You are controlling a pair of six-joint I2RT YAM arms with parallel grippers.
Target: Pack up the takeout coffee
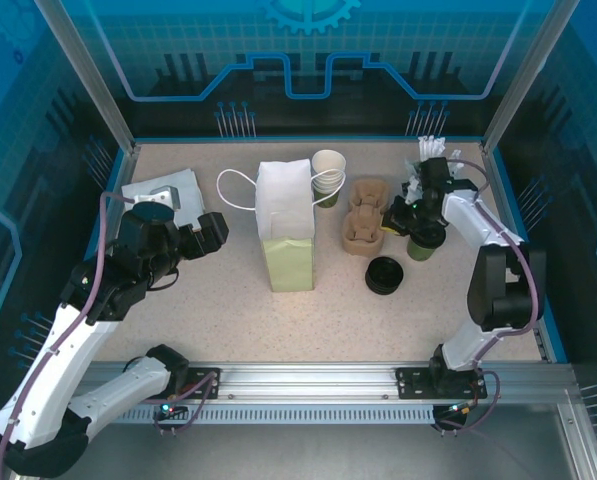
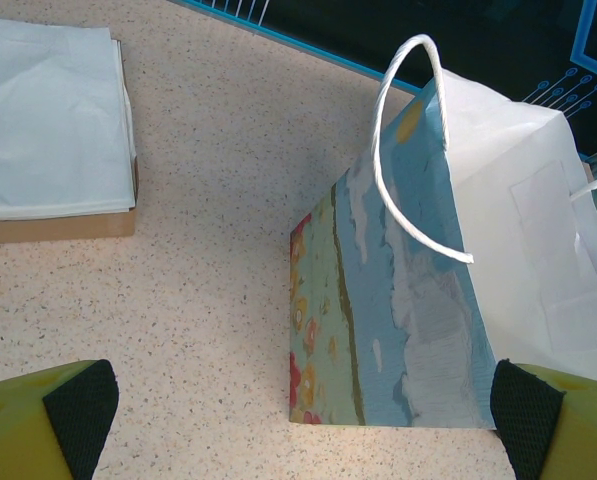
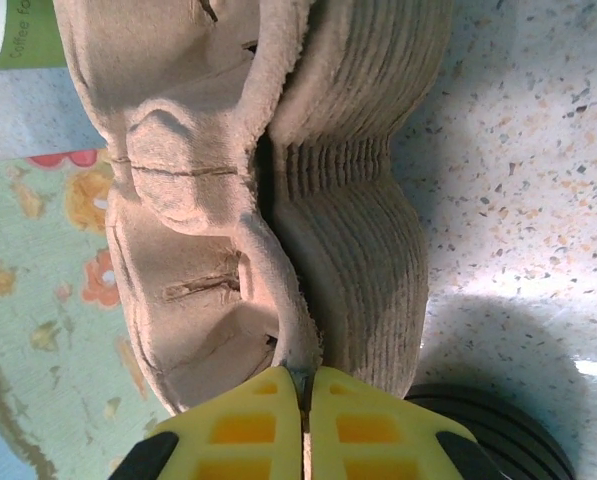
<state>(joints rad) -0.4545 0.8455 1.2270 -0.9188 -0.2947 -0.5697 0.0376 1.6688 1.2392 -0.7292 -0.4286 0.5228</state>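
Table point(image 1: 228, 320): one bag point(image 1: 288, 230), one carrier stack point(image 1: 363, 228)

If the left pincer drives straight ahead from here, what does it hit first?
Most likely the paper bag: its printed side sits ahead of the open left pincer, slightly right of centre. Depth is hard to judge.

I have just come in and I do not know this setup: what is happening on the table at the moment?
The right arm's tool is shut on a thin wall of the brown moulded-pulp cup carrier, which sits right of the printed paper bag with white cord handles. The left arm's tool is open, holding nothing, and hovers on the bag's other side. White paper cups and a round black lid stand on the table; the carrier is not in the bag.
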